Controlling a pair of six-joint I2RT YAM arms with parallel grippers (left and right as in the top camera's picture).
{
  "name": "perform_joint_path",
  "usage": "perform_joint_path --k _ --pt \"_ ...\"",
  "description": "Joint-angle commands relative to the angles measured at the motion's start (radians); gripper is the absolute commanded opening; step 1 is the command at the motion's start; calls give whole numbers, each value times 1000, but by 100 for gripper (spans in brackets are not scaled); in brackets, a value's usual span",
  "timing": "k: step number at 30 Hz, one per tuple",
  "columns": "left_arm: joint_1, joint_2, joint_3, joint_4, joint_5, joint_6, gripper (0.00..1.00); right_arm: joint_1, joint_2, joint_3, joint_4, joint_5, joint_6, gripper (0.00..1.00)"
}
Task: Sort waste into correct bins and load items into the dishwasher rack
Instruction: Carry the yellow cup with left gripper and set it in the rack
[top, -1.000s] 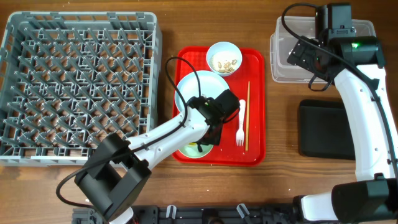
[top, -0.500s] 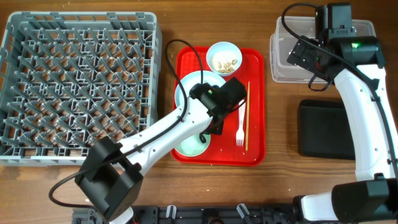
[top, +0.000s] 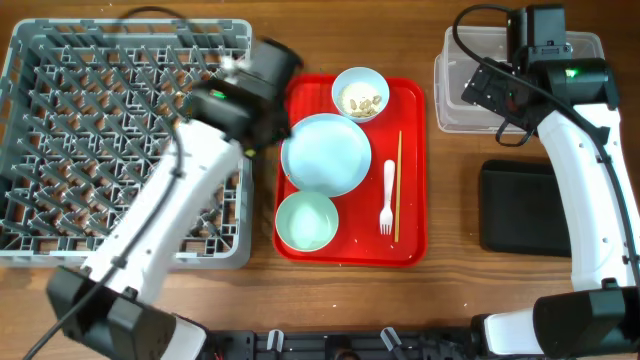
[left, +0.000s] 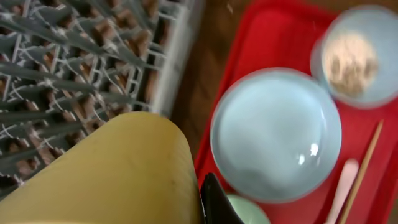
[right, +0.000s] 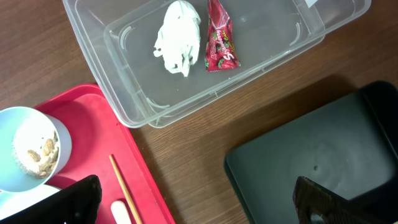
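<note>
My left gripper (top: 250, 125) hangs blurred over the right edge of the grey dishwasher rack (top: 100, 140), shut on the yellow cup (left: 112, 168); one black finger (left: 211, 202) presses its side. On the red tray lie the light blue plate (top: 325, 153), a mint bowl (top: 306, 221), a white bowl of food scraps (top: 360, 92), the fork (top: 387, 197) and chopsticks (top: 397, 185). My right gripper (right: 196, 202) hovers open and holds nothing, beside the clear tub (right: 124, 93). In the tub lie the white tissue (right: 177, 37) and the red wrapper (right: 219, 40).
The flat black tray (top: 520, 205) lies on the table below the clear tub, to the right of the red tray (top: 410, 240). A strip of bare wood separates the rack from the red tray. The left arm's cable loops above the rack's top edge.
My left arm has lifted off the mint bowl with the yellow cup and swung up and left to the rack's right edge. The right arm has not moved.
</note>
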Motion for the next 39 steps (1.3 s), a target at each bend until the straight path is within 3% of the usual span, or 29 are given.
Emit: perform_joint_path --k 1,6,12,15,19,22,24,26,29,37,39 --pt "201 -23 15 86 319 -8 4 3 -23 -4 2 21 -10 100" --pt "462 -19 15 256 655 -9 4 3 -23 -4 2 21 -10 100" --pt "684 49 14 373 914 -10 4 3 -23 -4 2 21 -10 100" --pt "703 113 14 390 951 -18 4 3 -23 -4 2 21 -10 100" --pt "730 236 14 451 969 -117 4 3 -23 -4 2 21 -10 100" --pt "758 307 14 551 1072 -147 4 3 -23 -4 2 21 -10 100" --pt "768 330 14 566 1112 -147 19 3 -23 -4 2 21 -10 100" --pt "771 353 14 550 1119 -146 17 3 -23 -4 2 21 -10 100" --pt "771 362 14 526 1118 -142 5 3 -23 -4 2 21 -10 100" --pt "830 362 14 419 1054 -130 4 3 -23 -4 2 21 -9 100" --pt "862 362 14 375 1050 -67 4 3 -23 -4 2 21 -10 100"
